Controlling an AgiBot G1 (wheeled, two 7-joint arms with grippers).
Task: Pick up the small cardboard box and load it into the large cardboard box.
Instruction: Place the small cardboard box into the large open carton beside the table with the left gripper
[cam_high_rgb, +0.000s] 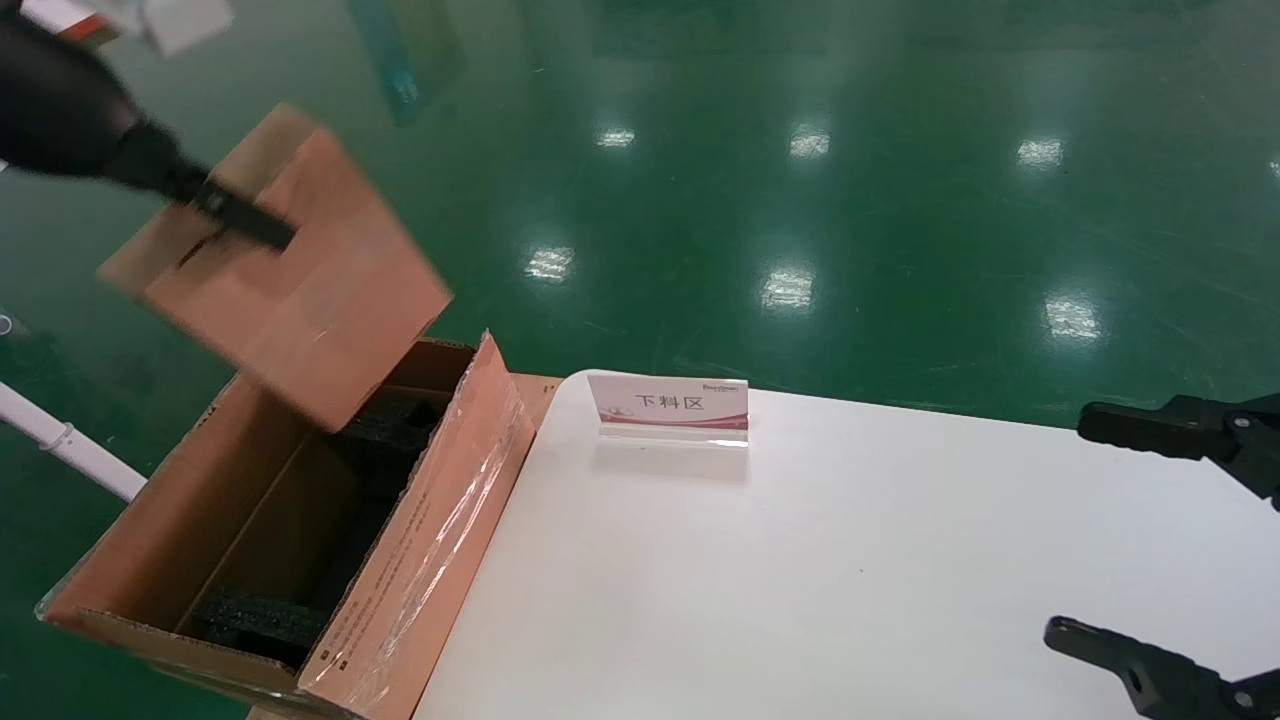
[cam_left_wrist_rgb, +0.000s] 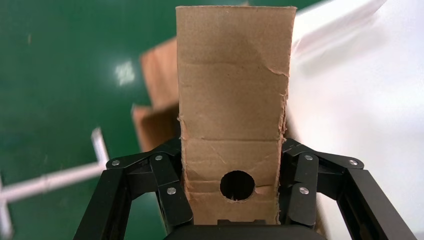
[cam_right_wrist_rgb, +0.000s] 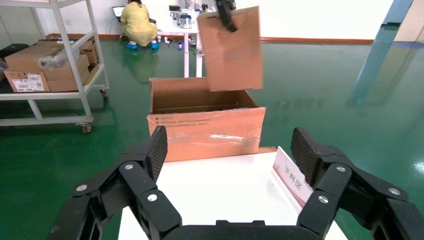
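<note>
One small, plain pinkish-brown cardboard box with a lighter tan strip along its top hangs tilted in the air above the far end of the one large, long brown corrugated cardboard box, clear of its rim. The left gripper, black and slim, is clamped on the small box near its upper edge; in the left wrist view the same carton stands between the two black fingers, both pressed flat against its sides, with a round hole in the cardboard just above the palm.

The large box sits beside the left edge of the white table, its top open and its flaps upright. The flap nearest the table carries clear shiny tape and a line of small print. Inside lie pieces of black foam, at least two: one at the near end and one at the far end under the hanging carton. From the right wrist view the long carton is seen side-on with the small box held above it.

The right gripper hovers over the right side of the table, jaws spread wide with nothing between them. One small white sign with a red band stands on the table's far edge. A green glossy floor surrounds everything.
</note>
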